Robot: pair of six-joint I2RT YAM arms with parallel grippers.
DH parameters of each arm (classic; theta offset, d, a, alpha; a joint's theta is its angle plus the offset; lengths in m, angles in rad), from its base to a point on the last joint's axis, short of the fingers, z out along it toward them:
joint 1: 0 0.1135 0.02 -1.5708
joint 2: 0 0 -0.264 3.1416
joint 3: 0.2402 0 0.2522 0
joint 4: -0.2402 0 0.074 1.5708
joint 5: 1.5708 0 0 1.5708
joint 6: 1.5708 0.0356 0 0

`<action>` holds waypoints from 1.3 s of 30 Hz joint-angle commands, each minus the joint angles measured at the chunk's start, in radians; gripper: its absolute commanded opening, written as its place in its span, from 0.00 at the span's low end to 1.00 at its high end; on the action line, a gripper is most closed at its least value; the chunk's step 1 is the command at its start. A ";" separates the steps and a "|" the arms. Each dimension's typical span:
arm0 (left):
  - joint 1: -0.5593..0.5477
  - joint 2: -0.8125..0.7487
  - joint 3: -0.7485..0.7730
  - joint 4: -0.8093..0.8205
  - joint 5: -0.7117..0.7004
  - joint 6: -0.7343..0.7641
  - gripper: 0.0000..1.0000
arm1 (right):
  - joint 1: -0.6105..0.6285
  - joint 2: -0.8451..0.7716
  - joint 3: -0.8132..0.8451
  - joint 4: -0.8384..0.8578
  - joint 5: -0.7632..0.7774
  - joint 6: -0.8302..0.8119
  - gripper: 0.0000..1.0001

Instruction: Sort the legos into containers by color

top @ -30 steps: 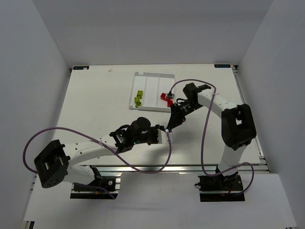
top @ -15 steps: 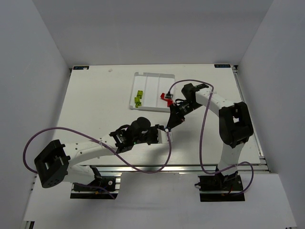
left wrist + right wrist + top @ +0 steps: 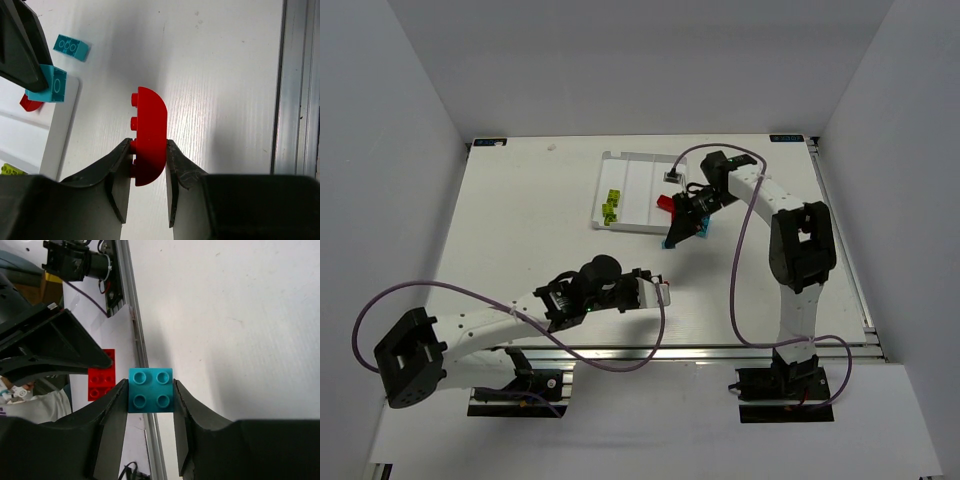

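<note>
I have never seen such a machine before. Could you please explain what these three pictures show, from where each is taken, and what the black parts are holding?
This is a robot with two white arms fixed at the near edge of a table. The wide picture looks down from above: the left arm is on the left, the right arm on the right. The other two pictures come from small cameras on the wrists, looking along each arm's end. In one, the left fingers grip a red brick with a rounded end. In the other, the right fingers grip a cyan brick. On the table lies a white tray with three compartments; yellow-green bricks lie in its left one. A second cyan brick lies loose on the table.
</note>
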 commanded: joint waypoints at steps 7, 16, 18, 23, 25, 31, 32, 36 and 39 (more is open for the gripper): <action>-0.003 -0.170 -0.022 -0.087 -0.076 -0.157 0.00 | 0.022 0.068 0.216 0.131 0.148 0.123 0.00; -0.003 -0.353 -0.068 -0.235 -0.180 -0.332 0.00 | 0.069 0.119 0.374 0.341 0.404 0.270 0.00; -0.003 -0.387 -0.085 -0.239 -0.193 -0.344 0.00 | 0.083 0.128 0.382 0.389 0.458 0.281 0.00; -0.003 -0.439 -0.093 -0.223 -0.224 -0.361 0.00 | 0.124 0.144 0.391 0.466 0.558 0.316 0.00; -0.003 -0.443 -0.100 -0.216 -0.228 -0.366 0.00 | 0.129 0.151 0.389 0.516 0.594 0.332 0.00; -0.003 -0.443 -0.102 -0.216 -0.248 -0.373 0.01 | 0.143 0.226 0.458 0.602 0.679 0.363 0.06; -0.003 -0.445 -0.103 -0.216 -0.248 -0.373 0.01 | 0.147 0.237 0.469 0.604 0.693 0.364 0.12; -0.003 -0.450 -0.105 -0.213 -0.256 -0.376 0.01 | 0.154 0.294 0.498 0.621 0.720 0.361 0.48; -0.003 -0.445 -0.107 -0.204 -0.256 -0.379 0.01 | 0.155 0.315 0.503 0.628 0.720 0.359 0.68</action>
